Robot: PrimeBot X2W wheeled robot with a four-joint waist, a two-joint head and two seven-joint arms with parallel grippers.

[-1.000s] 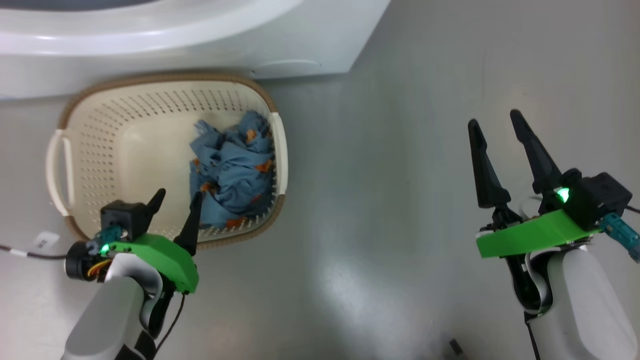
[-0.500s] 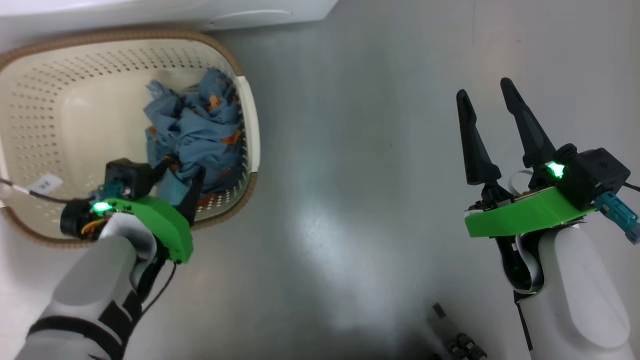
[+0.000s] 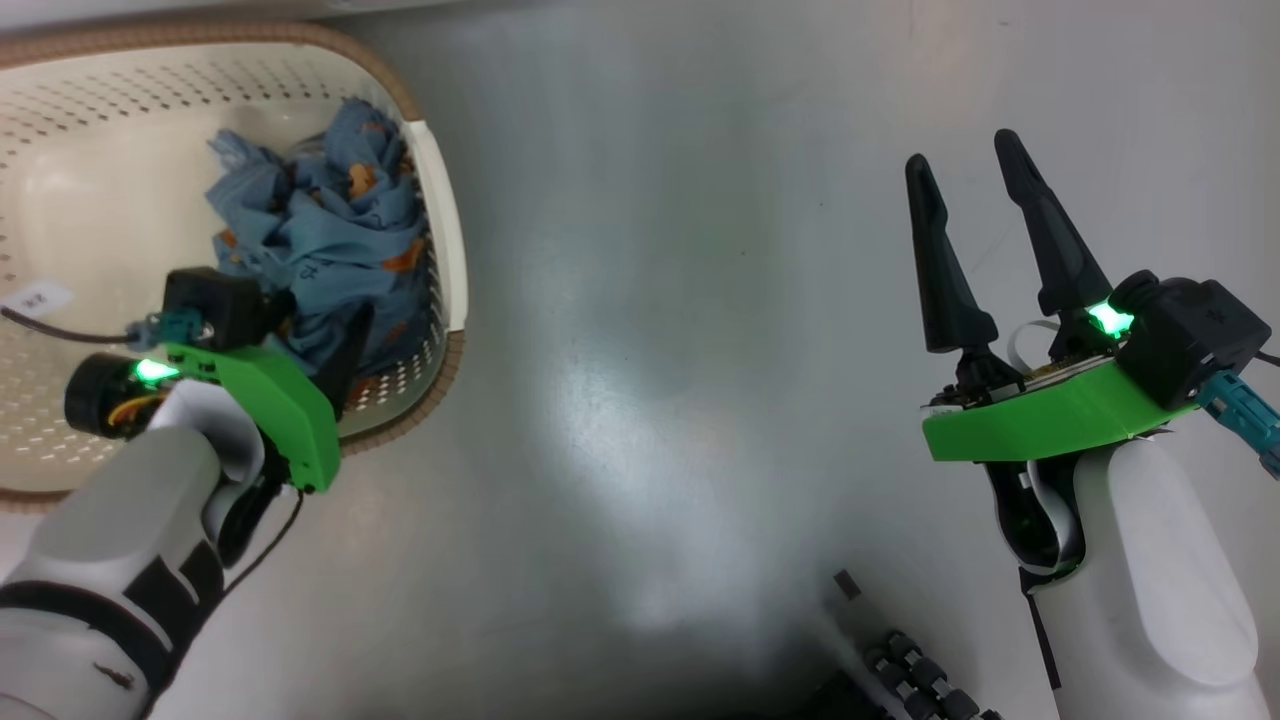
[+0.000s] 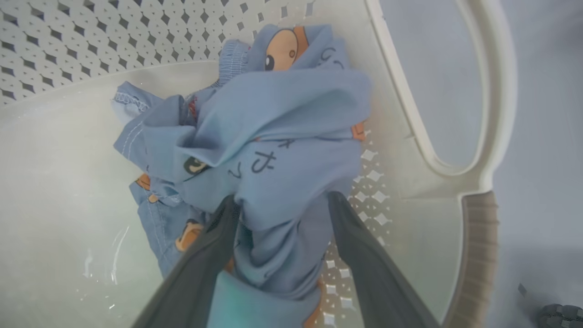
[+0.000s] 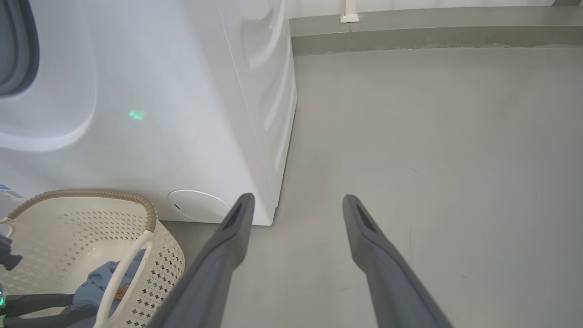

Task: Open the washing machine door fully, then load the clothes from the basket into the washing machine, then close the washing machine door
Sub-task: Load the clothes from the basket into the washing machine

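The cream basket with its brown rim stands on the floor at the upper left. A light blue garment with orange prints lies crumpled against its right wall. My left gripper is down inside the basket. In the left wrist view its gripper is open, and a fold of the blue garment sits between the two fingers. My right gripper hangs open over bare floor, holding nothing. The white washing machine stands behind the basket, its grey rubber ring at the edge. The door is out of view.
Grey floor lies between the basket and my right arm. A dark part of my base shows at the bottom edge. A cable with a white label crosses the basket. A wall skirting runs beyond the machine.
The head camera has tilted, so the basket sits higher and further left. My left gripper has gone deeper into the basket, its fingers now around the blue garment. The right gripper stays open.
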